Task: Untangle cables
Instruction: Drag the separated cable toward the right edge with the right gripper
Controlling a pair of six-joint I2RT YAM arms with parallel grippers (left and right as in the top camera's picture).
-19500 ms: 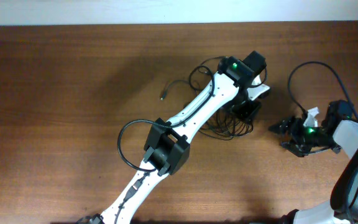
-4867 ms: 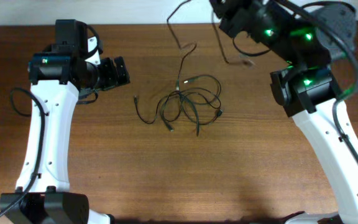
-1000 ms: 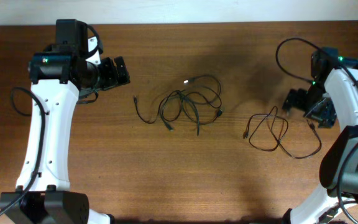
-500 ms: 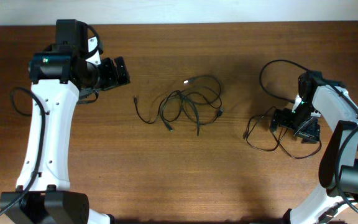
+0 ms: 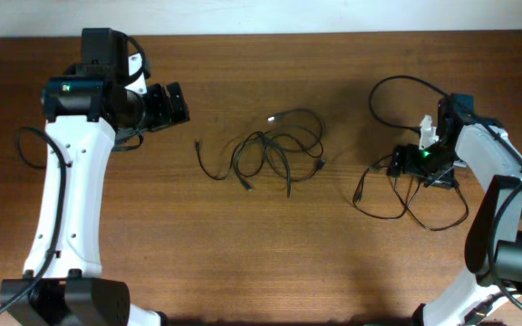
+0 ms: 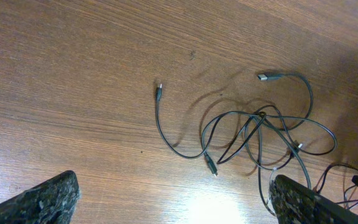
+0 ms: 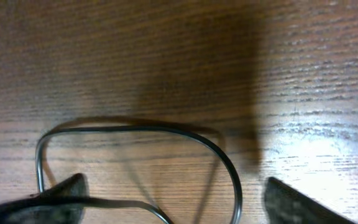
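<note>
The bundle of cables (image 5: 275, 149) lay in the middle of the table (image 5: 288, 263), thin black cords looped over one another. A silver-tipped plug (image 5: 273, 118) stuck out at its far edge, and one strand trailed off to the left with its end lying free. From the left wrist view the same knot (image 6: 260, 134) sat flat on the wood. Well apart from it, toward the right side, a loose cable (image 5: 397, 195) sprawled on its own in a couple of open loops. The right gripper (image 5: 399, 167) was low over the far side of that cable, fingers spread wide. Its wrist camera showed one loop (image 7: 135, 129) on the wood between the two fingertips (image 7: 61, 193), though I could not tell whether either was touching it. The left gripper (image 5: 172, 101) hung over the table, just to the left of the bundle, jaws fully apart with nothing between them.
</note>
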